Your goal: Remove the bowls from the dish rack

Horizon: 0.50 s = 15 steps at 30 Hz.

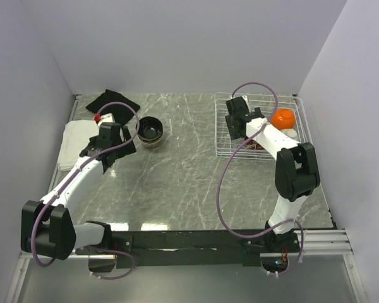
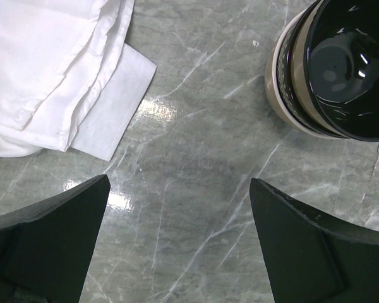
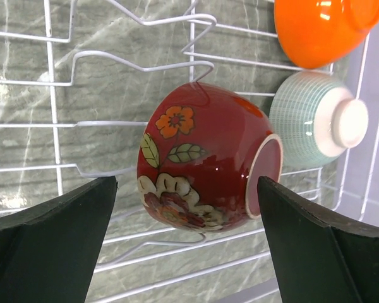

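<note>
The white wire dish rack (image 1: 218, 126) stands at the back right. In it a red floral bowl (image 3: 202, 164) lies on its side against a prong. Beyond it rest a green-and-white bowl (image 3: 312, 120) and an orange bowl (image 3: 322, 28), the latter also visible from above (image 1: 283, 117). My right gripper (image 3: 187, 180) hovers open above the rack (image 3: 50, 95), its fingers either side of the red bowl without touching it. On the table at back left stands a stack of dark bowls (image 1: 150, 131), also in the left wrist view (image 2: 331, 69). My left gripper (image 2: 178, 183) hangs open and empty just left of the stack.
A folded white cloth (image 1: 76, 142) lies at the left edge of the table, close to my left gripper (image 1: 125, 146). A black cloth (image 1: 110, 102) sits in the back left corner. Walls close in on three sides.
</note>
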{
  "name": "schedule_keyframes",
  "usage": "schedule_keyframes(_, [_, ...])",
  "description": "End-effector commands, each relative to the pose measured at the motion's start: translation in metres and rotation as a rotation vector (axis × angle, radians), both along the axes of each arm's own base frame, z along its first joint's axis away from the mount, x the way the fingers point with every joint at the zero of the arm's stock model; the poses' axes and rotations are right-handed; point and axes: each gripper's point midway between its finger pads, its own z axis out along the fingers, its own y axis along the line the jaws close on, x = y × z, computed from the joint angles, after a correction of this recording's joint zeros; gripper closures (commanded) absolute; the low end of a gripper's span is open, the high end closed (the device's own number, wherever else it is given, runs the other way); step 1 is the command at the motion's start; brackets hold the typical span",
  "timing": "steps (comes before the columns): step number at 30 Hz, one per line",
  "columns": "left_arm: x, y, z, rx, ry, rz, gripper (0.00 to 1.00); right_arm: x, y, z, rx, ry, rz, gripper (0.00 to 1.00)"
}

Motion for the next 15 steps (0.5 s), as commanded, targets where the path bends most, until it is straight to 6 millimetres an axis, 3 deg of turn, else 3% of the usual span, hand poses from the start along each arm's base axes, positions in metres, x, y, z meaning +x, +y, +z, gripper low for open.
schedule_keyframes(1, [0.014,-0.005,0.016,-0.016,-0.051,-0.017,0.01,-0.011,-0.011,0.017,-0.05,0.035,0.064,0.0])
schedule_keyframes(5, [0.014,-0.005,0.014,-0.016,-0.045,-0.016,0.0,-0.006,-0.016,0.02,-0.087,0.04,0.049,0.0])
schedule_keyframes(15, [0.014,-0.005,0.011,-0.014,-0.041,-0.012,0.01,-0.005,-0.013,-0.003,-0.098,0.088,0.105,0.01])
